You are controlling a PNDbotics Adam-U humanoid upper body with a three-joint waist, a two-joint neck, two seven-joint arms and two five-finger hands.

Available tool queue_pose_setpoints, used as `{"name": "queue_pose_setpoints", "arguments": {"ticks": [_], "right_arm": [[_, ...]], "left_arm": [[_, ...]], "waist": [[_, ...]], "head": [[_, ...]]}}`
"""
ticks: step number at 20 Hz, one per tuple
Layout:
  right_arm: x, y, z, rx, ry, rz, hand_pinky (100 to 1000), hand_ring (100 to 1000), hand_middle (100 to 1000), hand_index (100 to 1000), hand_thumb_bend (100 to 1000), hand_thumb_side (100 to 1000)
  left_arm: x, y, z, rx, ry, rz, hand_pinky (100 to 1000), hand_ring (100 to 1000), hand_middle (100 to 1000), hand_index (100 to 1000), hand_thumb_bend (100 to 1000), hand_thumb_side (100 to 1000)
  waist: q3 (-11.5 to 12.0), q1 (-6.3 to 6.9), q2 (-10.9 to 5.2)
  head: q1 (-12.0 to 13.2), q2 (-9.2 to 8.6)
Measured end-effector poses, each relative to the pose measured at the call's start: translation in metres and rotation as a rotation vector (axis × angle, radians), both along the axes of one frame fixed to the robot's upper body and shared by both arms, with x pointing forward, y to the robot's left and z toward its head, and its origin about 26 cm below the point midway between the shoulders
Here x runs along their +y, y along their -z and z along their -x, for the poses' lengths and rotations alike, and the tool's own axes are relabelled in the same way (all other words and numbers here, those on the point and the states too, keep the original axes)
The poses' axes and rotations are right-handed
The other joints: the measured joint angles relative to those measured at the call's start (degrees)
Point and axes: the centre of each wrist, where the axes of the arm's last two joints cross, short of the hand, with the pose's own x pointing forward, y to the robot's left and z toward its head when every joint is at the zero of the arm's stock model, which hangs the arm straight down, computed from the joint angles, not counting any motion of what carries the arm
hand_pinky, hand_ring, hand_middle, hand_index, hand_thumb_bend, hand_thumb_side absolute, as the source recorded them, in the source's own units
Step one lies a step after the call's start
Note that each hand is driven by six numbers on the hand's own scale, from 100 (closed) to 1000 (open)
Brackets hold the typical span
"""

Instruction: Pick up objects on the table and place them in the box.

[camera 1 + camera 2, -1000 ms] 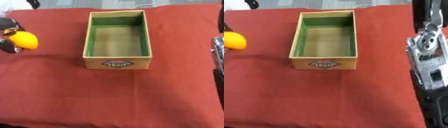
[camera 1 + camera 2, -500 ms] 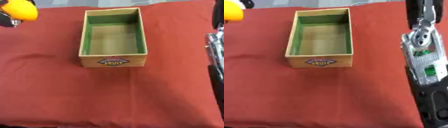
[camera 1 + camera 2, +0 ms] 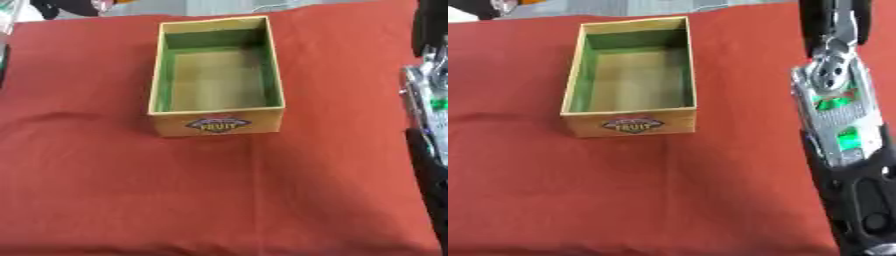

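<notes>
Orange gone from red cloth (image 3: 219, 190)

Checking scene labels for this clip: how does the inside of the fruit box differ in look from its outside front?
The inner walls of the box are green, while its outside front is yellow-tan. The outside front carries an oval label reading FRUIT; the inner walls are plain. The inner floor is a dull tan, nearer the outside colour than the green walls. Both surfaces belong to one upright box on the red cloth.
</notes>
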Motion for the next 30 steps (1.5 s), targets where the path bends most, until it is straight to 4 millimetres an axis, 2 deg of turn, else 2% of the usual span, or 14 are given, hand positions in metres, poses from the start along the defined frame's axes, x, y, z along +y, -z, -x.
{"name": "queue_pose_setpoints", "arguments": {"ticks": [5,16,20,26,30], "right_arm": [[0.001,0.0,0.0,0.003,-0.004,0.002,806,763,593,876,100,1000],[0.002,-0.001,0.0,0.002,-0.016,-0.004,806,763,593,877,100,1000],[0.003,-0.002,0.0,0.0,-0.022,-0.008,807,763,593,877,100,1000],[0.005,-0.003,0.0,0.0,-0.032,-0.011,807,764,592,877,100,1000],[0.005,-0.003,0.0,0.001,-0.035,-0.012,808,764,592,878,100,1000]], "left_arm": [[-0.039,0.005,0.0,0.01,0.082,0.012,190,392,439,595,100,185],[-0.096,0.054,-0.009,0.063,0.11,-0.019,215,404,452,595,100,188],[-0.109,0.073,-0.01,0.074,0.107,-0.068,228,410,458,605,100,162],[-0.119,0.095,-0.015,0.091,0.083,-0.14,246,420,463,614,100,184],[-0.12,0.108,-0.019,0.104,0.066,-0.181,309,462,524,706,100,244]], "waist": [[-0.3,-0.06,-0.01],[-1.1,-0.38,0.42],[-1.3,-0.37,0.75],[-1.7,-0.37,1.07],[-1.8,-0.37,1.13]], "head": [[0.4,-0.01],[1.2,-0.34],[1.4,-0.61],[1.7,-0.63],[1.8,-0.64]]}}
